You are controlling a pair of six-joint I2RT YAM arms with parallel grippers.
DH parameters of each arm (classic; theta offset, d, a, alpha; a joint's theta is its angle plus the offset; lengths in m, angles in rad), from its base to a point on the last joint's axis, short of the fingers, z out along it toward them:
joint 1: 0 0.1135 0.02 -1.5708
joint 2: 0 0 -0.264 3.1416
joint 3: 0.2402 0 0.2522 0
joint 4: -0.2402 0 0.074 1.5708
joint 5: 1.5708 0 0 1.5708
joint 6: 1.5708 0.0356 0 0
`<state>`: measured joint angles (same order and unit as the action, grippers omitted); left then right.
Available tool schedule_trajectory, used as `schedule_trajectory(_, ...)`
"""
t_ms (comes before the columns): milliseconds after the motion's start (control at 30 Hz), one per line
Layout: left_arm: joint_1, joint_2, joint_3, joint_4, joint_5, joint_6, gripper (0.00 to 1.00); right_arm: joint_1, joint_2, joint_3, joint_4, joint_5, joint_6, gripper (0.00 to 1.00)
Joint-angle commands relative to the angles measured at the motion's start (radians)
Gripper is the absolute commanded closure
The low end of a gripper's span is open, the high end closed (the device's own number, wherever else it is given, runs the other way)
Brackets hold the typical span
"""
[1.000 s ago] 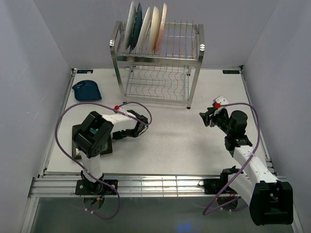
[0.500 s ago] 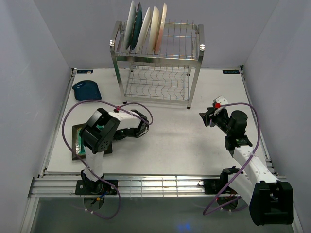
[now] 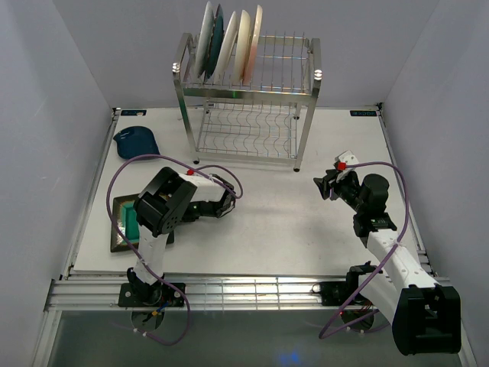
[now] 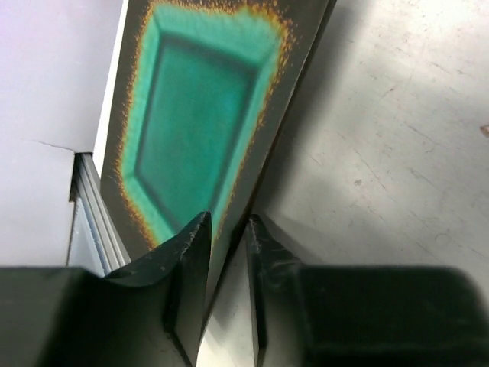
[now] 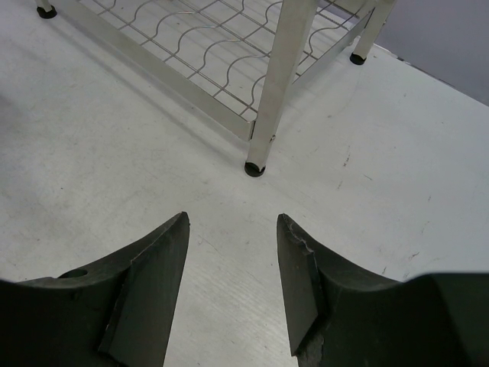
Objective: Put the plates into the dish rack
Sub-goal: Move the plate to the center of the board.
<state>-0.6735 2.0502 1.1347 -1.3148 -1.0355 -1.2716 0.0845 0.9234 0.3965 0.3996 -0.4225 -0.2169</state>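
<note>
Down at lower left, the left fingers (image 4: 186,264) are closing on the rim of the square green plate (image 4: 200,115) at the worktop's (image 3: 267,229) left edge. Rightward, the right fingers (image 5: 149,283) hang spread, empty, before the dish rack (image 3: 248,107); five plates (image 3: 226,42) stand in its top tier.

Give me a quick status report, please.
Left gripper closing on square green plate rim. Right gripper open, empty. Other plates standing in dish rack top tier.
</note>
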Motion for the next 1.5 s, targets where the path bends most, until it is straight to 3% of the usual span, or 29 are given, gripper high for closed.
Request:
schedule_trajectory(0,0.006,-0.009,0.016,0.015,-0.009,0.058,0.69,-0.005,-0.014,0.044,0.024,-0.009,-0.006,0.44)
schedule_trajectory(267,0.006,-0.004,0.014,0.057,0.008,0.113,0.78,-0.005,-0.011,0.044,0.024,-0.009,-0.006,0.44)
schedule_trajectory(300,0.005,-0.002,0.016,0.057,0.011,0.115,0.82,-0.005,-0.011,0.044,0.024,-0.009,-0.006,0.44)
schedule_trajectory(333,0.003,-0.001,0.017,0.057,0.011,0.115,0.96,-0.005,-0.009,0.044,0.024,-0.009,-0.006,0.44)
schedule_trajectory(367,0.000,0.002,0.020,0.055,0.008,0.115,1.00,-0.005,-0.008,0.044,0.024,-0.009,-0.006,0.44)
schedule_trajectory(867,-0.215,0.054,0.085,0.046,0.018,0.081,1.00,-0.005,0.003,0.047,0.024,-0.013,-0.009,0.44)
schedule_trajectory(1200,-0.546,0.206,0.206,0.046,-0.052,0.123,1.00,-0.005,0.003,0.047,0.022,-0.024,-0.015,0.45)
schedule_trajectory(1467,-0.733,0.304,0.269,0.048,-0.161,0.110,1.00,-0.005,0.006,0.047,0.021,-0.032,-0.018,0.45)
